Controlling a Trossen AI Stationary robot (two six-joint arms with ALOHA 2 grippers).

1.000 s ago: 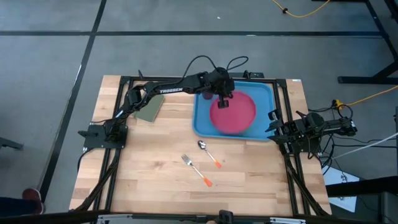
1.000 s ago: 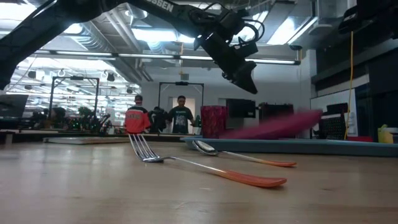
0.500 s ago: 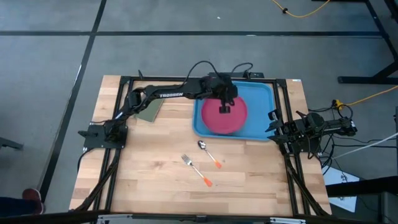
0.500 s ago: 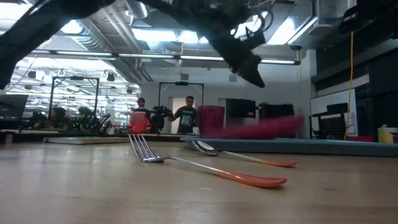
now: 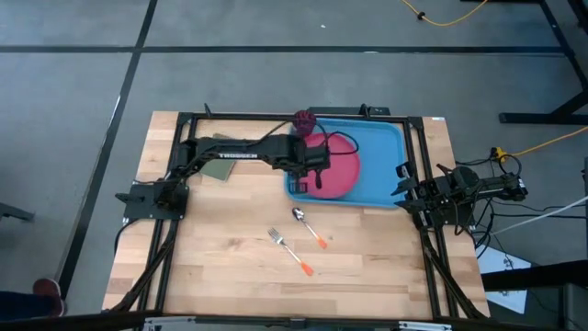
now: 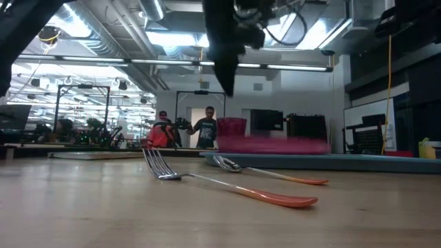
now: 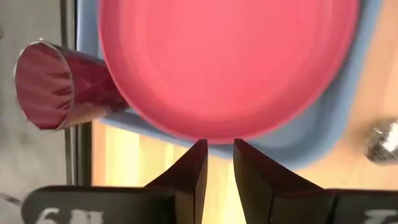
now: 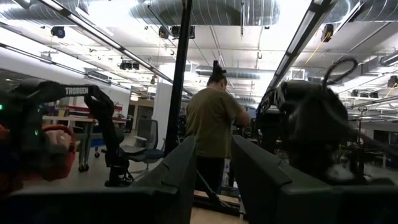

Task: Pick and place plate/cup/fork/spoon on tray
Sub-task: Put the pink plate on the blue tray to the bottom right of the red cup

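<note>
bright ceiling lights, blur near the lens

overhead strip lights [image 6: 186, 62] glare in the low view, even light from above. the large round pink-red plastic plate [image 6: 272, 144] smears softly; the orange-handled metal fork [image 6: 227, 186] stays sharp, dark arms silhouetted.

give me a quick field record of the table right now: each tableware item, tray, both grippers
plate: lies in the tray, toward its left end
tray: light blue, at the table's far right part
cup: upright at the tray's far left corner
spoon: on the bare wood, in front of the tray
fork: on the wood, just nearer than the spoon
left gripper: over the tray's left edge, fingers a narrow gap apart, holding nothing
right gripper: parked at the table's right edge, empty
</note>
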